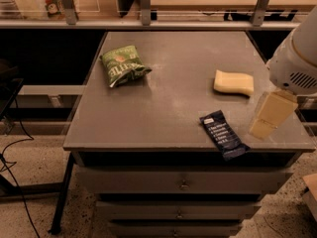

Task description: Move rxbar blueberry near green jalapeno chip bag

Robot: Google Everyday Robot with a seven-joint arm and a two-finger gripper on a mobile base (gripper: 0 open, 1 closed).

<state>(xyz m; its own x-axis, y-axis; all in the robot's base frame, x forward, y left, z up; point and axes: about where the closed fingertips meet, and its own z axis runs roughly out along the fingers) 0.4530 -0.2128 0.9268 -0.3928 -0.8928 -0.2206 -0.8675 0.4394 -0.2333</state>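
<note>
one gripper is in view, at the right edge of the scene, hanging below a white rounded arm housing. it shows as a pale beige block, tilted down and to the left, with its lower end over the front right part of the table. whether it is released or clenched cannot be told.

one rxbar blueberry lies flat on the table top, just left of the gripper's lower end. it is set diagonally, white label end toward the back left, the other end reaching the front edge of the table. whether the gripper touches it cannot be told.

one pale yellow sponge-like block lies behind the bar on the right side of the top, apart from it.

one green jalapeno chip bag lies on the back left part of the top, crumpled, white lettering upward. it is well apart from the bar, with bare table surface between them.

count on the table top: three loose items.

three drawer fronts are stacked below the top; the uppermost drawer carries a small central knob.

three upright metal posts stand along the shelf rail behind the table. one dark cable trails over the speckled floor at the left.
</note>
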